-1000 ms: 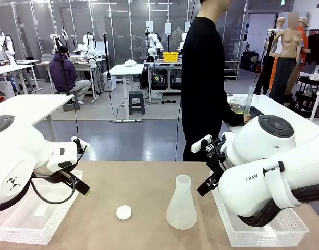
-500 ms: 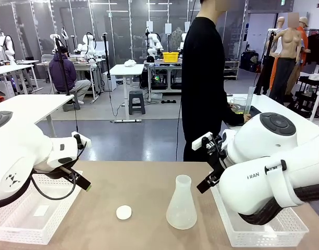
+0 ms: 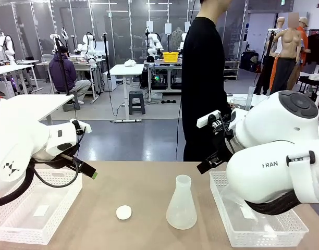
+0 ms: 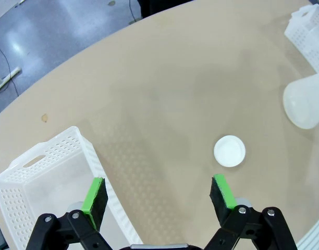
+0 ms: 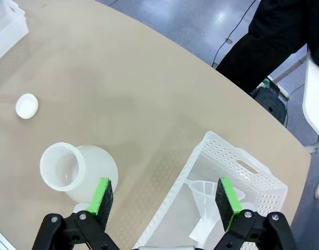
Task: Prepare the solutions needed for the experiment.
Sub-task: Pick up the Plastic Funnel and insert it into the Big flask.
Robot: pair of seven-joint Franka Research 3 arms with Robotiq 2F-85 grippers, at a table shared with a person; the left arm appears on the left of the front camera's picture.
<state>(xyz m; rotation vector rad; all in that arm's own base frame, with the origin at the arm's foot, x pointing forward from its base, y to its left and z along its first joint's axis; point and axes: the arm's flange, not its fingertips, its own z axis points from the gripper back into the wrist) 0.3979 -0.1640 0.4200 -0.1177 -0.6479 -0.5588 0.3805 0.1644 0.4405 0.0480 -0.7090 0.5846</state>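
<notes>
Setup stage: you are holding left hand and right hand spread wide, empty, above the surface. Next move is probably calling for seating the funnel in the conical flask.

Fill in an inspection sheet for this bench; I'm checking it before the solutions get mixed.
Surface: tan table, dry, no spills seen.
Job's things: conical flask upright, uncapped, looks empty; funnel in right basket.
Clutter: white cap loose beside flask; left basket.
End effectors: left end effector and right end effector open, empty.
Cables: black cable under right arm.
Surroundings: person at far side.
</notes>
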